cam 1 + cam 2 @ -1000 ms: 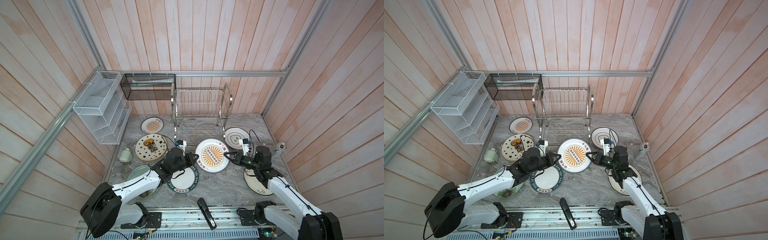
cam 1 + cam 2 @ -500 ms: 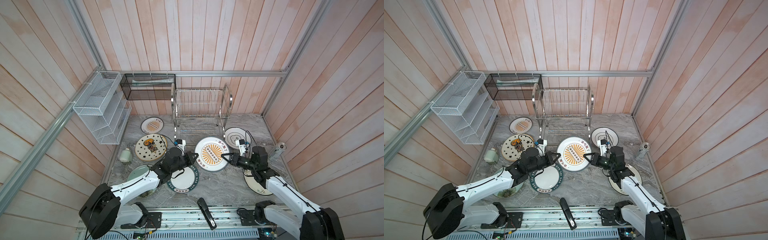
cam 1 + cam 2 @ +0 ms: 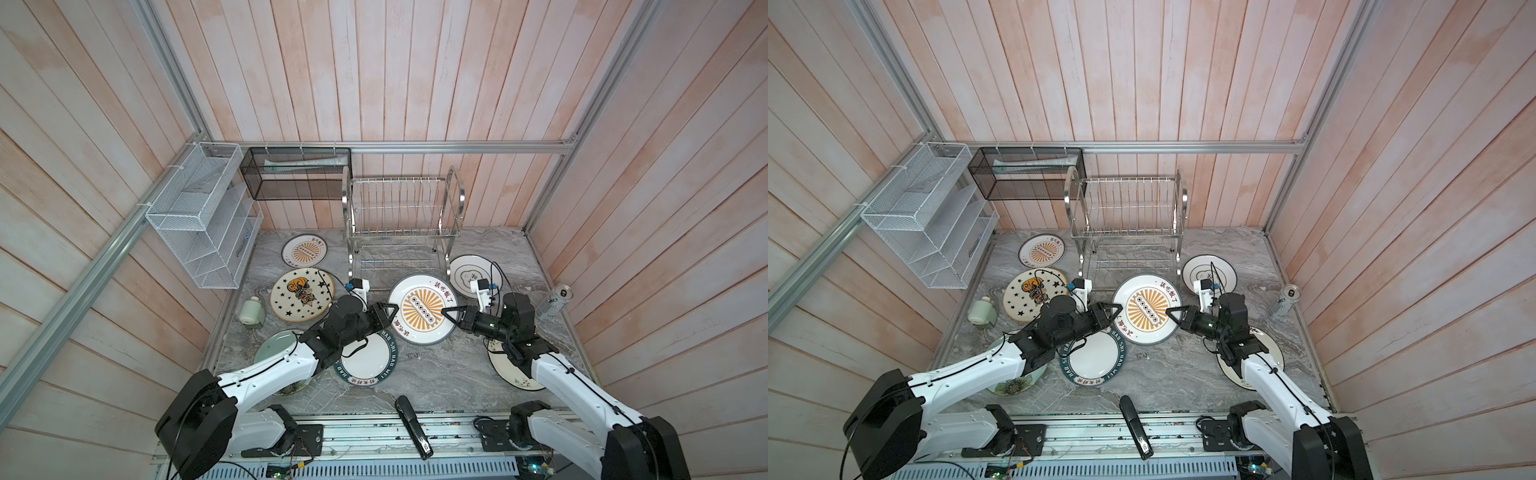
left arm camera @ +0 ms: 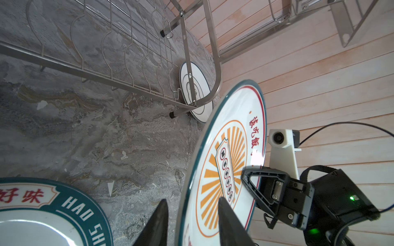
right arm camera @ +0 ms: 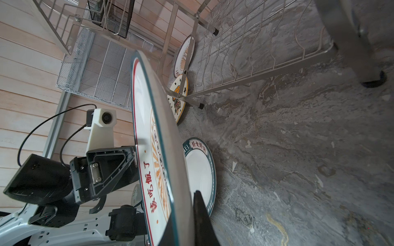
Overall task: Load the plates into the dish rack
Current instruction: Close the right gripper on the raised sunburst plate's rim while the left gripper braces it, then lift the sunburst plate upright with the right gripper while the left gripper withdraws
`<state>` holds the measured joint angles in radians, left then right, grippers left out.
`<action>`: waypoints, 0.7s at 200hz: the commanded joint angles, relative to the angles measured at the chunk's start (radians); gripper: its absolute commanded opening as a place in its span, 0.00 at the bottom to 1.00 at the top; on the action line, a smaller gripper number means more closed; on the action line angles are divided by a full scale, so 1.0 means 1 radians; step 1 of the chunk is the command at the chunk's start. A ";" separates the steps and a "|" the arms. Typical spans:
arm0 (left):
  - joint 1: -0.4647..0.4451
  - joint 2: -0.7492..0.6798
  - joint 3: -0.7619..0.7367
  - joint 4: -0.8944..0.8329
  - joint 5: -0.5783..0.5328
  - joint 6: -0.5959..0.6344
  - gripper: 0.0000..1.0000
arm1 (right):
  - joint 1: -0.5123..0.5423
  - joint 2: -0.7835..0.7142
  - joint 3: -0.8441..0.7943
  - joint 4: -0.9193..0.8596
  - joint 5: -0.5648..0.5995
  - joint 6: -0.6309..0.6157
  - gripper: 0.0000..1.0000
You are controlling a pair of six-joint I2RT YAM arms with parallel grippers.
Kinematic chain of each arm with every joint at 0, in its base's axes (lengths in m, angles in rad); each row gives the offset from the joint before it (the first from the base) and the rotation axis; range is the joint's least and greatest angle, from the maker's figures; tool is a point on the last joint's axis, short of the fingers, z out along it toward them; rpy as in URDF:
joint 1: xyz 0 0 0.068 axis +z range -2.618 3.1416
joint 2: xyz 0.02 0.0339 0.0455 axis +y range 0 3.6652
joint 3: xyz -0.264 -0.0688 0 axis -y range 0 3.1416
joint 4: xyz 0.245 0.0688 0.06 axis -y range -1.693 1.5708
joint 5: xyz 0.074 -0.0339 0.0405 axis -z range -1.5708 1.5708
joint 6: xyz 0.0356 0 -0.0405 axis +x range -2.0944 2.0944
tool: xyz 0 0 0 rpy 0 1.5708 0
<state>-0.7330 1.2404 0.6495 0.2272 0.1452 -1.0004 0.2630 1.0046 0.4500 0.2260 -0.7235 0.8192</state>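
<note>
- The dish rack (image 3: 401, 233) stands at the back of the marble table with every slot empty. Its lower tier (image 3: 395, 266) opens toward the arms.
- The sunburst plate (image 3: 422, 309) is lifted off the table just in front of that lower tier, face up toward the top views, with its far rim near the front rail.
- The plate is round, so we read no long axis. We judge that what counts is its plane, which lies across the slot wires and must tip on edge to enter.
- The right gripper (image 3: 446, 311) pinches the plate's rim on its own side, and we see one finger (image 5: 199, 213) pressed on the underside.
- The left gripper (image 4: 191, 201) straddles the opposite rim with its jaws spread. One fingertip (image 4: 158, 221) stands clear of the plate's underside.
- We judge that the right arm alone carries the plate, and the rack lies straight beyond it.
</note>
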 commanded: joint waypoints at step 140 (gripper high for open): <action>-0.054 -0.286 -0.060 -0.310 -0.229 0.029 0.47 | 0.004 -0.319 0.256 -0.394 0.218 -0.130 0.00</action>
<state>-0.7654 0.9848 0.6266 -0.0246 -0.0509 -0.9840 0.2630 0.7238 0.6258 -0.1032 -0.5419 0.7204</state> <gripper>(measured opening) 0.474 0.085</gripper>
